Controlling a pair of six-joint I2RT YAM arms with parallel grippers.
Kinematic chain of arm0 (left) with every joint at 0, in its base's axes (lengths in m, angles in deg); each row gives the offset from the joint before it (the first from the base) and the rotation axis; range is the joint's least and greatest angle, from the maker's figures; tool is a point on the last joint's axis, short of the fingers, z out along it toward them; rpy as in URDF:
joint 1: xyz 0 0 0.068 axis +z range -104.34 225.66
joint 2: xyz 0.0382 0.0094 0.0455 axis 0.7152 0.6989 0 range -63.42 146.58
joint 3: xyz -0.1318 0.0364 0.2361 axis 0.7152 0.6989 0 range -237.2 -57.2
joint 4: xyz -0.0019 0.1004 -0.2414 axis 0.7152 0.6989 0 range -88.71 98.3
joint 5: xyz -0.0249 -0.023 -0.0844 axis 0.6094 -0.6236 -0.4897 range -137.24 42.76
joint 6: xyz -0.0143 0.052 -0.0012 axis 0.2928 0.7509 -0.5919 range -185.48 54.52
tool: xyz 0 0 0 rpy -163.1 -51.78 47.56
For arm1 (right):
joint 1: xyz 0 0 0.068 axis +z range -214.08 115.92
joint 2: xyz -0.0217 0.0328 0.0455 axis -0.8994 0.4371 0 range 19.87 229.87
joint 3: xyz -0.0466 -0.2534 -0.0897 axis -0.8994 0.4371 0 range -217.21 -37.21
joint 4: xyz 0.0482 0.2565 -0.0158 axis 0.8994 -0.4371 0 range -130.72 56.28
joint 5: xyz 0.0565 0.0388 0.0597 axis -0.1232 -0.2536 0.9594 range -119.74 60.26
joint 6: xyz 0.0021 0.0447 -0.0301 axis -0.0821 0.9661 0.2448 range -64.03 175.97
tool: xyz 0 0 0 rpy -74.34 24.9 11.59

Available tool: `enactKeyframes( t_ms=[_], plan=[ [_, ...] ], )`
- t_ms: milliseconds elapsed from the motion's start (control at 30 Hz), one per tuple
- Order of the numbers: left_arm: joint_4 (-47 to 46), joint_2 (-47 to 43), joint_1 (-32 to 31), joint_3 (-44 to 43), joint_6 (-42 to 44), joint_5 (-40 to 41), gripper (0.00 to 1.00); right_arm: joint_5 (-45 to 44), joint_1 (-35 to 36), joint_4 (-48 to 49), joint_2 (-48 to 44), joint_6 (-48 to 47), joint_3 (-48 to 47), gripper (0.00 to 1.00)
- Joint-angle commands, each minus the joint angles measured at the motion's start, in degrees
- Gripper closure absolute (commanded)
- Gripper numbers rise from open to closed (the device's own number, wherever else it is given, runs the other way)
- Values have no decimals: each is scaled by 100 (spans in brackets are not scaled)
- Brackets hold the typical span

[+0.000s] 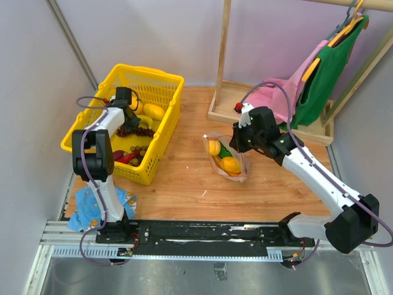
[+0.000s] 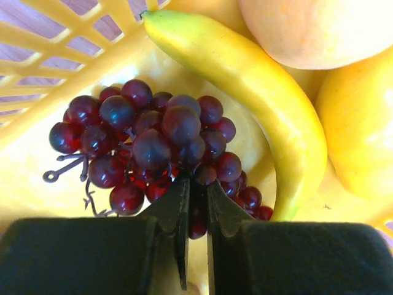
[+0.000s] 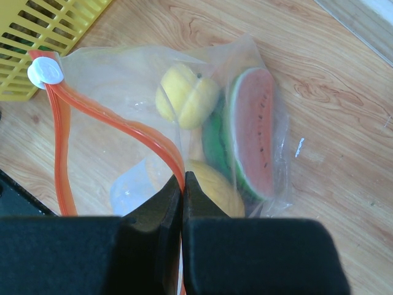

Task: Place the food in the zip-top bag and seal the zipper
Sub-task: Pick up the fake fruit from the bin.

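The yellow basket [image 1: 161,77] holds the food: a dark red grape bunch [image 2: 153,141], a banana [image 2: 258,98] and round orange-yellow fruits [image 2: 319,27]. My left gripper [image 2: 196,184] is down inside it, jaws shut on the near grapes of the bunch. The clear zip-top bag [image 3: 123,80] lies on the wooden table with a watermelon wedge [image 3: 255,132] and yellow fruits [image 3: 184,95] inside. Its mouth gapes open. My right gripper [image 3: 183,178] is shut on the orange-red zipper [image 3: 110,117]. The white slider [image 3: 45,72] sits at the strip's far end.
Red and brown toy pieces [image 1: 126,157] lie at the near end of the basket. A wooden rack base [image 1: 270,114] with pink and green clothes [image 1: 319,74] stands at the back right. A blue cloth [image 1: 92,206] lies by the left arm's base.
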State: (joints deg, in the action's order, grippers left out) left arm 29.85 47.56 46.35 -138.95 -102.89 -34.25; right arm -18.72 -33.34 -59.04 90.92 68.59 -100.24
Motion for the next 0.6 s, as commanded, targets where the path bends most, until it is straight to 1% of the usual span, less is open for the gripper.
enactKeyframes(
  t_ms=[0, 67, 100, 400, 567],
  plan=[
    [138, -556, 56, 44, 328, -36, 94, 65, -75, 71, -91, 34, -19, 98],
    [191, -709, 54, 47, 398, -91, 99, 96, -75, 70, -84, 45, -29, 98],
    [220, -790, 48, 38, 440, -140, 100, 105, -75, 63, -88, 50, -28, 98],
    [411, -1636, -22, -78, 751, -545, 100, 154, -71, 71, -142, 132, -33, 98],
    [605, -2021, -89, -321, 889, -717, 100, 197, -77, 104, -163, 176, -41, 98]
  ],
)
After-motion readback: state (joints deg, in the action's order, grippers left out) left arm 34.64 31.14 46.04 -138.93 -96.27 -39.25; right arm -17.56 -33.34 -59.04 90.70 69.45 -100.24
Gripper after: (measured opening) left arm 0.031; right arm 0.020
